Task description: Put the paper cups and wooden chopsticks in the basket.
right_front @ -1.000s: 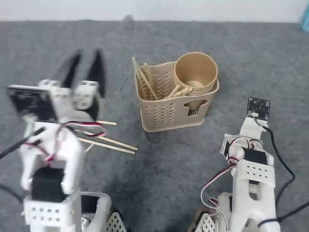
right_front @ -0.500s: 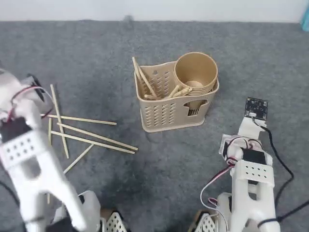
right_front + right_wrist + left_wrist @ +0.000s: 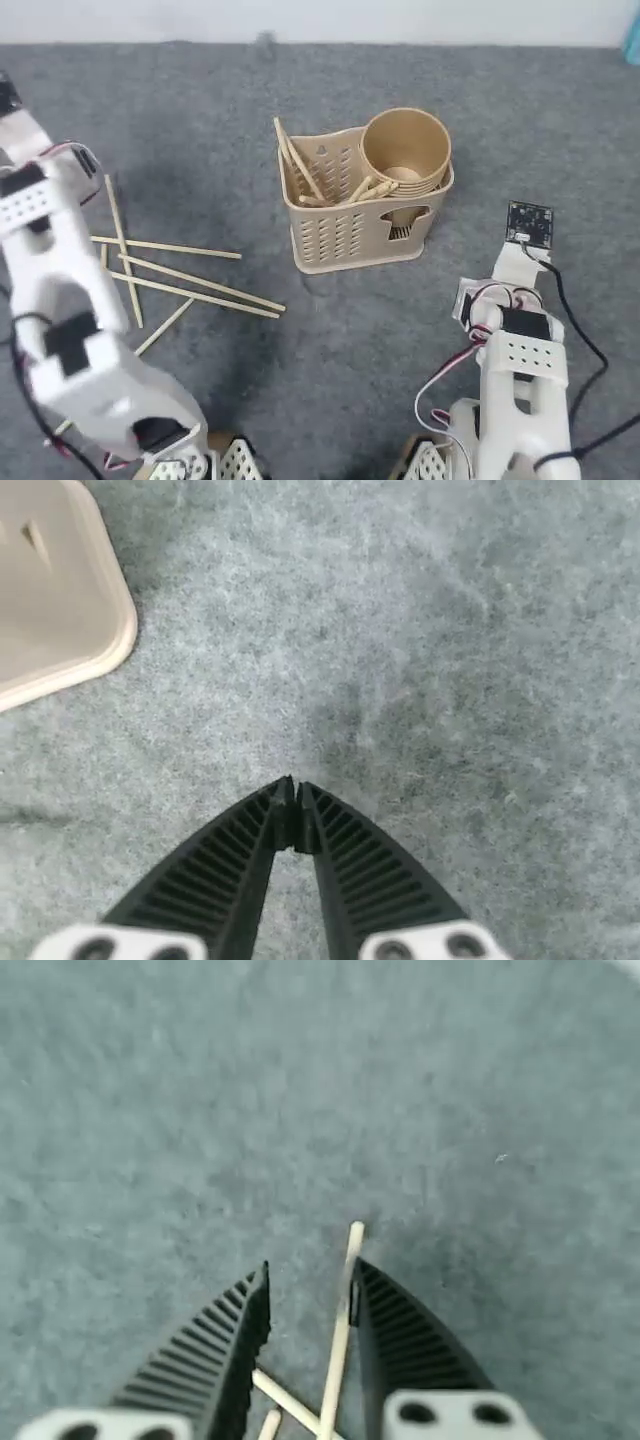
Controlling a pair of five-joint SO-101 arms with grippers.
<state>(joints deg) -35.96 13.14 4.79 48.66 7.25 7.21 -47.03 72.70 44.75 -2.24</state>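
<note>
Surface: grey carpet (image 3: pixel 330 330) over the whole table, pale wall strip along the far edge.
L arm: big white arm (image 3: pixel 60 300) at the left side of the high view, leaning over the area w/ the loose sticks.
R arm: white arm (image 3: pixel 515 350) at the near right, well apart from the sticks, just beside the basket's near right corner.
Basket: beige slotted basket (image 3: pixel 345 235), upright, approx. in the middle of the carpet; one corner of it also in the right wrist view (image 3: pixel 50 600).
Cups: paper cups (image 3: pixel 405 150) nested, inside the basket at its right end, tilted, mouth open toward the camera.
Sticks in basket: several wooden chopsticks (image 3: pixel 295 165) leaning in the left part of the basket.
Loose sticks: more chopsticks (image 3: pixel 200 290) flat on the carpet left of the basket, crossed over each other.
L gripper: left gripper (image 3: pixel 311 1263) low over the carpet, jaws spread, one chopstick (image 3: pixel 343 1320) in the gap, close to one jaw, not pinched.
R gripper: right gripper (image 3: pixel 293 785) over bare carpet, jaws pressed together, nothing between them.
</note>
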